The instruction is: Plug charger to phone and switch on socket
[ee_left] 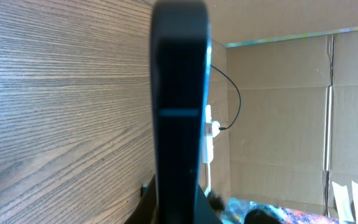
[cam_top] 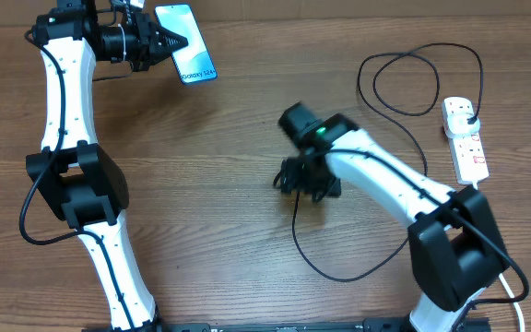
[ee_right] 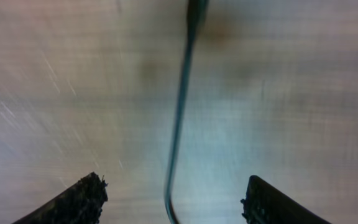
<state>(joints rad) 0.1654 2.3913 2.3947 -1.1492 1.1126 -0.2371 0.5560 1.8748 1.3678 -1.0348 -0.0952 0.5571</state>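
While released, right gripper (ee_right: pixel 173 182) astride the charger (ee_right: pixel 182 93); left gripper (cam_top: pixel 169 41) tight around the phone (cam_top: pixel 197 53).

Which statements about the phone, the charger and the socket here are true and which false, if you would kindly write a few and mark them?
1. The left fingers grip the phone. True.
2. The phone lies next to the socket. False: the phone is at the far left and the socket at the far right.
3. The right fingers stand open with the cable between them. True.
4. The plug lies loose, away from the socket. False: it sits in the socket.
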